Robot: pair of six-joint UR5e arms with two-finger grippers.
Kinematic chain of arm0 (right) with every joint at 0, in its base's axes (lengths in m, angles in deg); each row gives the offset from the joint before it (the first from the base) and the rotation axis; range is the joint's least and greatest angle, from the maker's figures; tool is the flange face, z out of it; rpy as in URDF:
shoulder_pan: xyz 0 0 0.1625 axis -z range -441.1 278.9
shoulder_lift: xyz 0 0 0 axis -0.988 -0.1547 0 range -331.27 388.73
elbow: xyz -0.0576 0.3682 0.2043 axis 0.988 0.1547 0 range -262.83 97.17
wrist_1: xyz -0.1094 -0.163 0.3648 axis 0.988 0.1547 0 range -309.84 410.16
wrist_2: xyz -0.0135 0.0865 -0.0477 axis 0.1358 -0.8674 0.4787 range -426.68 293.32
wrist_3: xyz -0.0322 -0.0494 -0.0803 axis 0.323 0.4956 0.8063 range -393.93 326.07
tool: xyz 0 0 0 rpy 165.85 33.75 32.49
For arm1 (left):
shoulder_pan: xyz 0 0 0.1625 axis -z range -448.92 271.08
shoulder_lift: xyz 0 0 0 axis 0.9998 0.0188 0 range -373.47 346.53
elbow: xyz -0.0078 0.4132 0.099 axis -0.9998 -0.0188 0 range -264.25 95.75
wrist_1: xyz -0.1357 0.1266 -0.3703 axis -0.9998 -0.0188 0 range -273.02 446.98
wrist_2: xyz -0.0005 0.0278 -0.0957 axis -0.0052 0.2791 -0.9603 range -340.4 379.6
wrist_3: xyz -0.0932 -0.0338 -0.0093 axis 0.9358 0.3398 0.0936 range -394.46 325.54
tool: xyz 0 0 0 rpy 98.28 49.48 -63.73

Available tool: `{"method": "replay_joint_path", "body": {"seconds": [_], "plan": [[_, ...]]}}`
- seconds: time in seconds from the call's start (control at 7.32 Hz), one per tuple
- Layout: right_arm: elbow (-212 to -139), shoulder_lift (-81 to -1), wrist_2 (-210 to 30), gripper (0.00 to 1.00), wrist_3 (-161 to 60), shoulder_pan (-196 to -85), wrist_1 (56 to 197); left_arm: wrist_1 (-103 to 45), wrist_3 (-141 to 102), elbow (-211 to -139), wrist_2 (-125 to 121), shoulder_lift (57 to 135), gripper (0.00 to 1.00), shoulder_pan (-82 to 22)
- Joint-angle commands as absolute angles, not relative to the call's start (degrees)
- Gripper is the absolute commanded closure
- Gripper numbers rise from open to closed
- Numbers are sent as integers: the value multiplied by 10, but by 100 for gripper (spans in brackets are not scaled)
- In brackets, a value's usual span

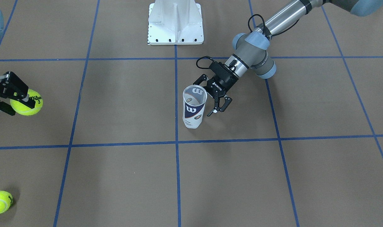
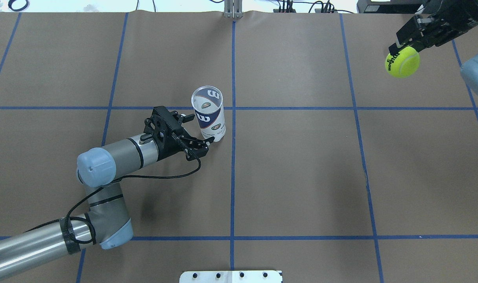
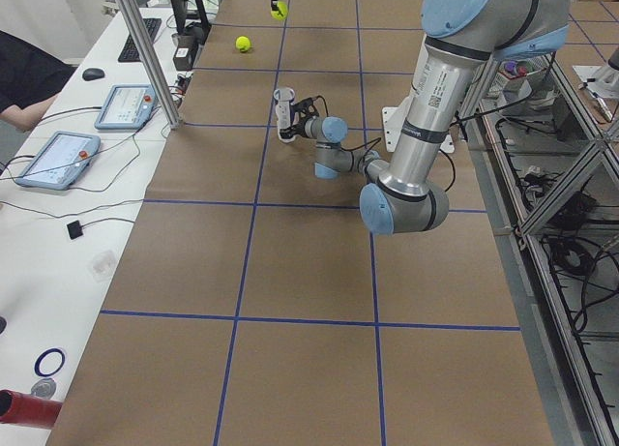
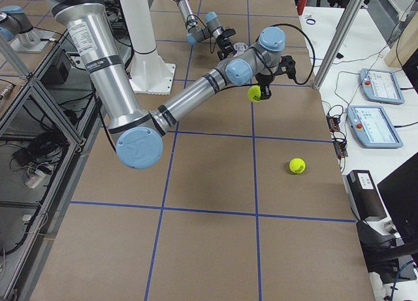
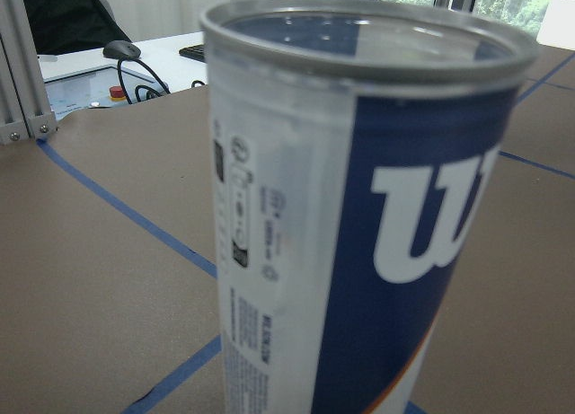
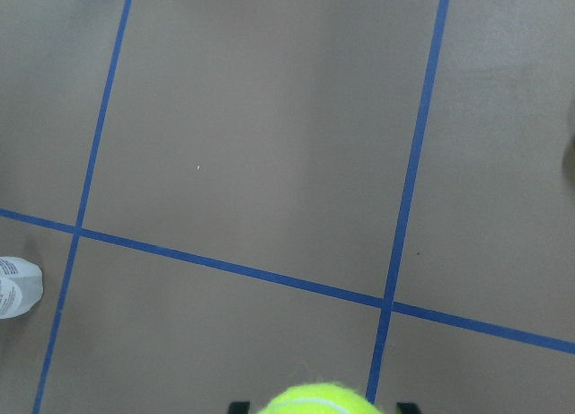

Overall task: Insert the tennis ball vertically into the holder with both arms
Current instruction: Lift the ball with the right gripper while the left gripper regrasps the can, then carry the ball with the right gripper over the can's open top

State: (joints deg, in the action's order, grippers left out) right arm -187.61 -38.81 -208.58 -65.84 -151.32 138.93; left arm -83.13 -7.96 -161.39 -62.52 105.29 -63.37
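The holder is a clear can with a navy "W" label, and it stands upright with its mouth open near the table's middle. It fills the left wrist view. My left gripper lies low beside it with its jaws open and its fingertips close to the can's side; I cannot tell if they touch. Far off to the other side, my right gripper is shut on a yellow tennis ball, held above the table. The ball's top shows at the bottom edge of the right wrist view.
A second tennis ball lies loose on the table near the operators' edge. The white pedestal base stands at the robot's side. Blue tape lines grid the brown table. Tablets and cables lie on the side bench.
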Motion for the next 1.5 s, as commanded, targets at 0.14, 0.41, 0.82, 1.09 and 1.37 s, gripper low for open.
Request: {"method": "replay_joint_path", "body": {"seconds": [0.14, 0.41, 0.82, 1.09, 1.37], "plan": [[-1892, -382, -2083, 100, -693, -1502, 1389, -831, -80, -1568, -595, 1091, 2, -637], [-1896, -380, -2085, 100, -697, -1496, 1389, -831, -80, -1564, -594, 1091, 2, -637], [-1896, -330, -2076, 100, -776, -1449, 1389, -831, -80, -1552, -594, 1104, 2, -638], [-1889, -284, -2070, 100, -839, -1418, 1389, -831, -80, -1548, -594, 1111, 3, -638], [-1888, -238, -2045, 100, -905, -1381, 1388, -832, -80, -1548, -594, 1111, 9, -638]]}}
